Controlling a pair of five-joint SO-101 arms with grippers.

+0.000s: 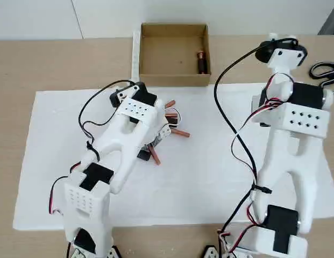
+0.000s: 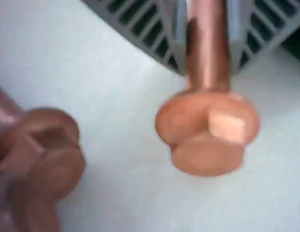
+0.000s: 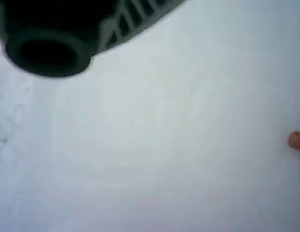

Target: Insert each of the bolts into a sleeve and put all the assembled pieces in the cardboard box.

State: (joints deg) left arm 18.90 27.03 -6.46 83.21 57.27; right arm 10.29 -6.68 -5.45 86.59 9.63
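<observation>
Left pincer clamps a copper bolt by its shank, hex head sticking out past the tips, long axis in line w/ the pincer. A black sleeve sits by the right arm, well apart to the bolt's right; can't tell if it's gripped. Cardboard box at the desk's far edge.

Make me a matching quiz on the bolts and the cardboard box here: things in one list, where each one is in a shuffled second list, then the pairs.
Things
1. gripped bolt
2. assembled piece
3. loose bolts
4. cardboard box

Places
A. inside the cardboard box
B. at the far edge of the white sheet
C. between the fingers of the left gripper
D. lying loose on the white sheet

Pairs: 1-C, 2-A, 3-D, 4-B
</observation>
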